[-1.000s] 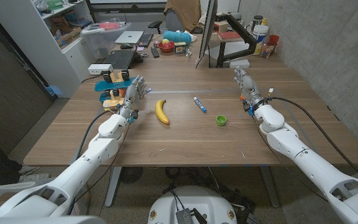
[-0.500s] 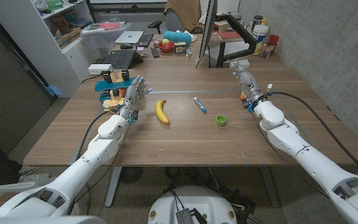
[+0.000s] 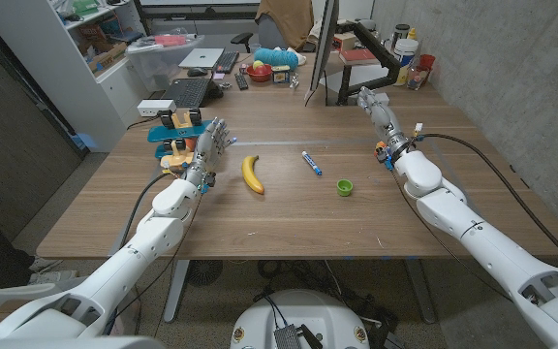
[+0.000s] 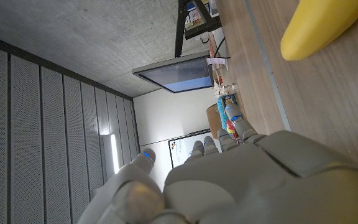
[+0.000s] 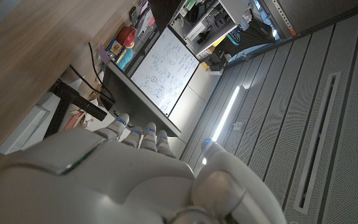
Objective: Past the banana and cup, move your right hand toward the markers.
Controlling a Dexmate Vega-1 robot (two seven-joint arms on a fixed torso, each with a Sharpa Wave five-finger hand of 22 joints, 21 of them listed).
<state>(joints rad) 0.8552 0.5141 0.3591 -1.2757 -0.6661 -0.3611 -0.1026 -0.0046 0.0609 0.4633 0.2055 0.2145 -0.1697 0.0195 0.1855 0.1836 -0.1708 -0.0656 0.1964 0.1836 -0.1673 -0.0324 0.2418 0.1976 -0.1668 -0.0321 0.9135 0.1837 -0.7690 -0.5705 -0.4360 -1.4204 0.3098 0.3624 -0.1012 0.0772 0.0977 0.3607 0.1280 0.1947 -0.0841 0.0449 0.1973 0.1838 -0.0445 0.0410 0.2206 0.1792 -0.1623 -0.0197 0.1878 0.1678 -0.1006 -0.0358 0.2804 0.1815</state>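
Right hand [image 3: 377, 107] hangs empty, fingers extended, far beyond the cup [image 3: 344, 187]; marker [image 3: 311, 162] and banana [image 3: 252, 174] lie between it and the open, empty left hand [image 3: 211, 145].

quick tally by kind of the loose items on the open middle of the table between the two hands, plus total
banana: 1
marker: 1 (blue cap)
green cup: 1
Total: 3
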